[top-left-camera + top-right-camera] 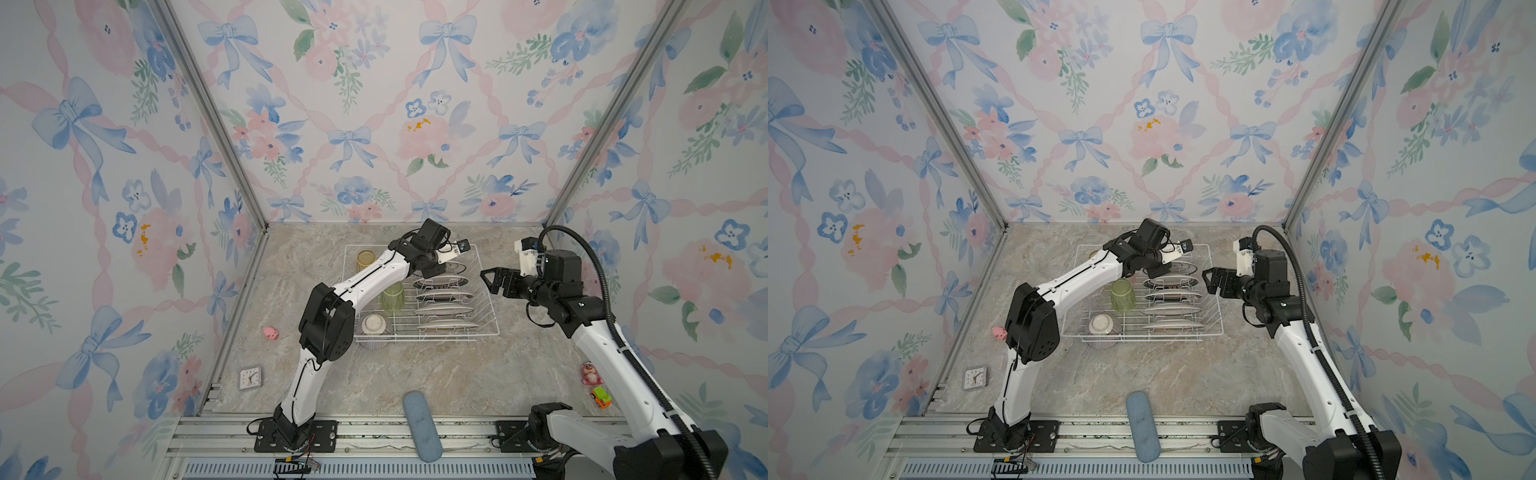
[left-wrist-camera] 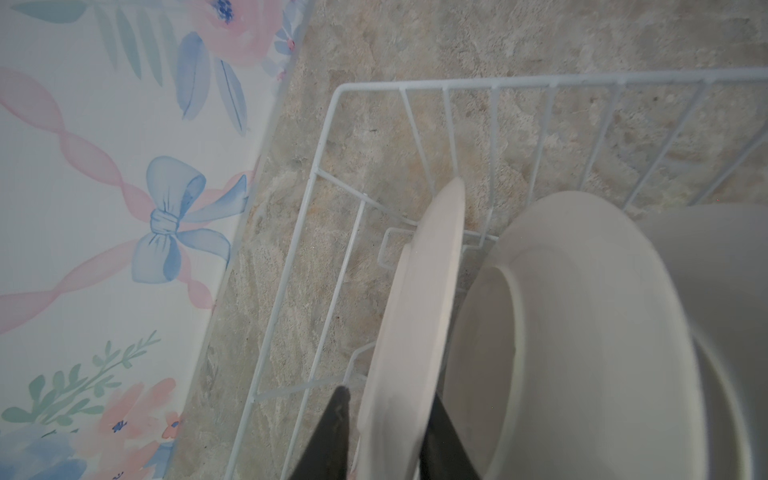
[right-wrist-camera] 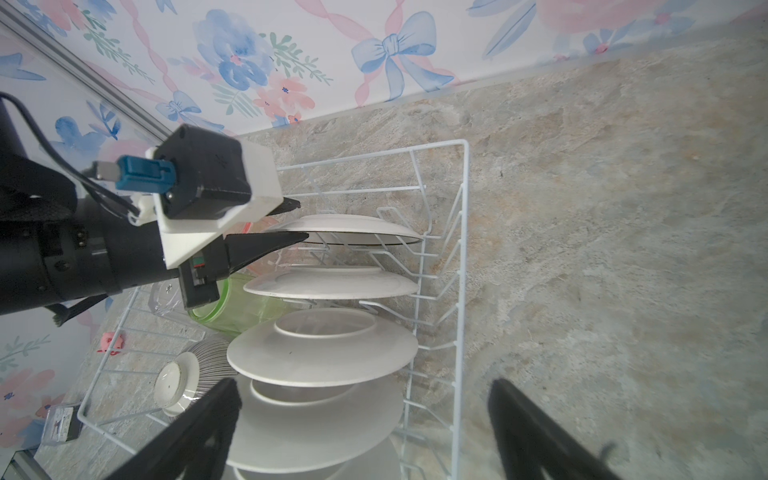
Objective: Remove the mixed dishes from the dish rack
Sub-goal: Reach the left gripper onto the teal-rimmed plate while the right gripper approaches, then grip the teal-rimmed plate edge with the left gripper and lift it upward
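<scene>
The rack (image 1: 449, 336) sits toward the back of the desk (image 1: 436, 374), and every dish that shows is inside it. Five plates (image 1: 445, 310) stand on edge in a row along the side nearer the right arm. The left arm (image 1: 374, 278) stretches diagonally over the other half. The left gripper (image 2: 388, 399) has its jaws narrowed astride the rim of the far plate (image 3: 345, 228), one jaw against it (whether they truly pinch it I cannot tell). The next plate (image 2: 602, 270) stands just beside, crowding the inner jaw. The right gripper (image 1: 487, 281) hovers above the rack's rim on its own side, jaws spread wide, holding nothing. Beside the left arm are a yellow tumbler (image 1: 365, 261) in the far corner, a green tumbler (image 1: 392, 296) just beside the plates, and an upturned bowl (image 1: 374, 328) in the near corner. Well apart from the rack lie a clock (image 1: 250, 377), a pink toy (image 1: 270, 333), a pad (image 1: 422, 426) across the desk's front edge, and a bear toy (image 1: 589, 372) near a green car (image 1: 602, 397).
</scene>
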### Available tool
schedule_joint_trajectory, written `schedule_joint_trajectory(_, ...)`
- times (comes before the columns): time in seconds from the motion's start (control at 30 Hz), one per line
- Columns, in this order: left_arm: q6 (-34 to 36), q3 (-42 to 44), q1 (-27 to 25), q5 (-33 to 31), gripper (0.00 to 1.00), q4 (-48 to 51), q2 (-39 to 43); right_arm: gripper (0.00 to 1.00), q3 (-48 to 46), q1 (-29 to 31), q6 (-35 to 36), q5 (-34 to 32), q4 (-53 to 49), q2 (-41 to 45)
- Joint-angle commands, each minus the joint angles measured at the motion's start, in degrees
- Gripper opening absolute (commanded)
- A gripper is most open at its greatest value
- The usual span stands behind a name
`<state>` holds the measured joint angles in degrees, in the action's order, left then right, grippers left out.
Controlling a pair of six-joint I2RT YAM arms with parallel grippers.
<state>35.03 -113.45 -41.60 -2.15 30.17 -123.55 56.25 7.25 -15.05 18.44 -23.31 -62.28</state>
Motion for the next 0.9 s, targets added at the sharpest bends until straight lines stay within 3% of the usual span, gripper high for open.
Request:
schedule_joint_trajectory(0.0, 2.2, -2.4, -0.1, -1.5, 0.23, 0.9, -2.1, 0.96, 0.3, 0.7, -0.5, 0.1, 0.3, 0.3)
schedule_joint_trajectory(0.5, 6.6, -5.2, -0.2, -4.7, 0.0, 0.9, -4.8, 0.96, -0.6, 0.7, -0.9, -0.6, 0.1, 1.6)
schedule_joint_trajectory(0.87, 7.4, -7.8, -0.2, -6.4, 0.0, 0.8, -6.0, 0.96, -0.9, 0.7, -1.2, -0.5, 0.2, 2.1)
